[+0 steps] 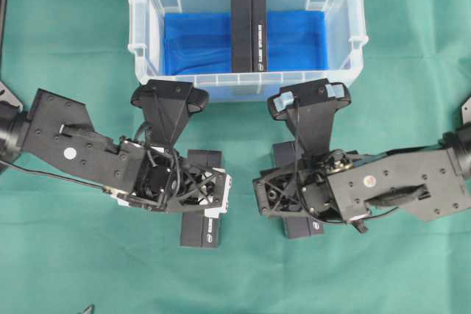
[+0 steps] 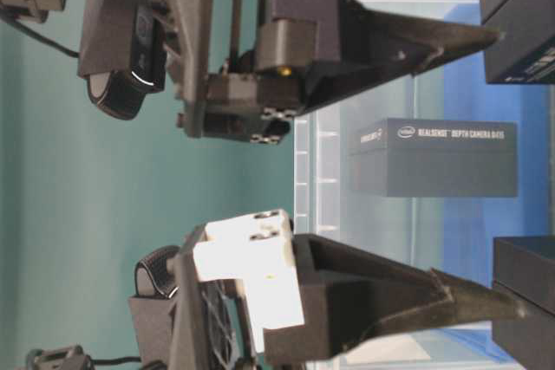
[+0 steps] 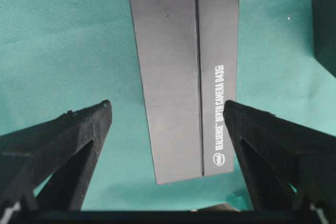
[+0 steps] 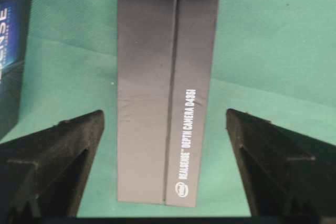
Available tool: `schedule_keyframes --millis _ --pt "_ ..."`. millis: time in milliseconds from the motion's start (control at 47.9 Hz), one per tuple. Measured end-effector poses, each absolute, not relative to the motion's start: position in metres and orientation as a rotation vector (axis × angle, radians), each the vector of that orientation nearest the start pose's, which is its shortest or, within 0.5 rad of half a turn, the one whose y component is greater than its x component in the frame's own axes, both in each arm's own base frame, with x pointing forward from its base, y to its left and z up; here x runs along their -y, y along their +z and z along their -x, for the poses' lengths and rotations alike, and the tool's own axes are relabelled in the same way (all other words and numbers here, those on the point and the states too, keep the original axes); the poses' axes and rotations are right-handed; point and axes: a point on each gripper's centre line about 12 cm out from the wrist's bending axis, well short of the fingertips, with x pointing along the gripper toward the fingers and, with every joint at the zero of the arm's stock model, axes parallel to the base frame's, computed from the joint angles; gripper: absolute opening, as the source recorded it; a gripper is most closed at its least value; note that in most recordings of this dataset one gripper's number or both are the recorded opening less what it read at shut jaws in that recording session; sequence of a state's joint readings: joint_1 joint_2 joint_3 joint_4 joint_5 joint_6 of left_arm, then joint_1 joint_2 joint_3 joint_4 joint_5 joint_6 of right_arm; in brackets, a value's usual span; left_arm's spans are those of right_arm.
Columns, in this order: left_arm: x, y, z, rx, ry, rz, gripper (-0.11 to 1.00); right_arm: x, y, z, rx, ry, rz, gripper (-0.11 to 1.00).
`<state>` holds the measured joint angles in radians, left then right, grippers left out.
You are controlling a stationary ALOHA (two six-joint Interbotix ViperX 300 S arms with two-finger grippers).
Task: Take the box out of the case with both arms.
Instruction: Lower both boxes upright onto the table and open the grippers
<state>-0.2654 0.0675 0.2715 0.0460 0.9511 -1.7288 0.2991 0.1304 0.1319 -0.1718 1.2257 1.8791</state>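
The clear case stands at the back middle, with a blue sheet on its bottom. One black box stands inside it; the table-level view shows that box through the wall. In front of the case both arms point down at the green cloth. My left gripper is open, its fingers apart on either side of a black box lying on the cloth. My right gripper is open in the same way over a second black box. Neither gripper touches its box.
The two boxes on the cloth show under the arms, one on the left and one on the right. Each wrist view catches the other box at its edge. Green cloth covers the table.
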Motion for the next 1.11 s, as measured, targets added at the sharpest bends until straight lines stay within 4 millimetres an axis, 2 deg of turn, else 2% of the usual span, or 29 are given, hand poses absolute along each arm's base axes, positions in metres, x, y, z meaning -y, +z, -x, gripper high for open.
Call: schedule_keyframes --millis 230,460,648,920,1108 --pt "0.100 0.216 -0.385 -1.063 0.913 1.267 0.90 -0.099 0.223 -0.385 -1.040 -1.143 -1.142 0.92" --pt "0.098 0.237 -0.386 -1.073 0.946 1.230 0.90 -0.097 0.249 -0.380 -1.013 -1.110 -1.174 0.92" --pt "0.094 0.270 -0.386 -1.065 0.933 1.195 0.90 -0.093 0.281 -0.374 -0.994 -1.095 -1.163 0.92" --pt "0.076 0.328 -0.384 -1.016 0.946 1.169 0.90 -0.085 0.331 -0.369 -0.989 -1.102 -1.089 0.92" --pt "0.068 0.361 -0.383 -1.007 0.938 1.149 0.90 -0.075 0.362 -0.368 -0.981 -1.098 -1.069 0.92"
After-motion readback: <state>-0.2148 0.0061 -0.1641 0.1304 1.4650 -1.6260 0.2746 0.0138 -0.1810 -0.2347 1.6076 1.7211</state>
